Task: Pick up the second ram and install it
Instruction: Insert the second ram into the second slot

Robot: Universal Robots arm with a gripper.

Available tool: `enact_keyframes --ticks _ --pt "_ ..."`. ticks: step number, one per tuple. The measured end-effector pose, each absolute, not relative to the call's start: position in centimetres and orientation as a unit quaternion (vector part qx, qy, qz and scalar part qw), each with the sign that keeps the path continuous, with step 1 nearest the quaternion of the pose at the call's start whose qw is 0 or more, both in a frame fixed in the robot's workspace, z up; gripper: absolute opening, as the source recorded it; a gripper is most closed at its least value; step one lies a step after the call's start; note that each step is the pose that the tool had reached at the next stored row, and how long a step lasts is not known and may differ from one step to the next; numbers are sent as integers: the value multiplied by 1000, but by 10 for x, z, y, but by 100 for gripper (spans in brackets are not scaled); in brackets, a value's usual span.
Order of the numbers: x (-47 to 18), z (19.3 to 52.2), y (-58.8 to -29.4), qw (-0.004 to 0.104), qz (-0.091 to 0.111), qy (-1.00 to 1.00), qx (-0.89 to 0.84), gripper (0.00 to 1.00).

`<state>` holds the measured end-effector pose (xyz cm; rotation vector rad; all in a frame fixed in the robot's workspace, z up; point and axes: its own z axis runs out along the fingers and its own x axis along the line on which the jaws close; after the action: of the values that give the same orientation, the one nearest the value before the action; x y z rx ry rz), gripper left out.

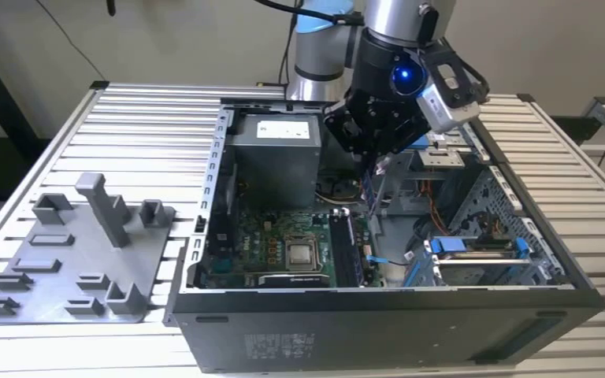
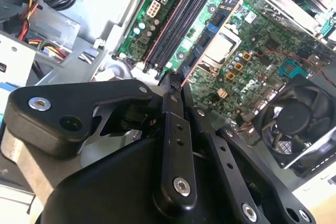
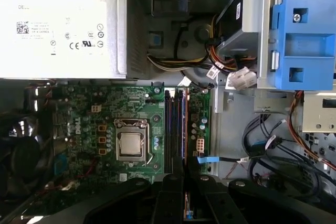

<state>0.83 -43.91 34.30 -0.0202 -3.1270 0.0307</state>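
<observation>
Grey tray [image 1: 72,260] on the worktop [image 1: 145,118], exterior view's left. Open computer case [image 1: 387,331] beside it. Claw [image 1: 374,160] hangs above the memory slots [image 3: 175,129], nearly closed, apparently clamped on the second ram [image 3: 186,212], seen edge-on in the first wrist view.

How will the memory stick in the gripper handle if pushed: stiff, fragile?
Probably stiff: the memory stick shows as one straight thin edge beyond the gripper, no sag. Likely light, since a narrow pinch alone carries it. Thin and edge-on over the motherboard, it may twist or crack if pushed askew.
</observation>
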Motion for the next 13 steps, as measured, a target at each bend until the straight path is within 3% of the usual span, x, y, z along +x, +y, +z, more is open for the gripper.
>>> enact_keyframes --ticks 13 --pt "8 336 -439 7 10 -1000 -6 14"
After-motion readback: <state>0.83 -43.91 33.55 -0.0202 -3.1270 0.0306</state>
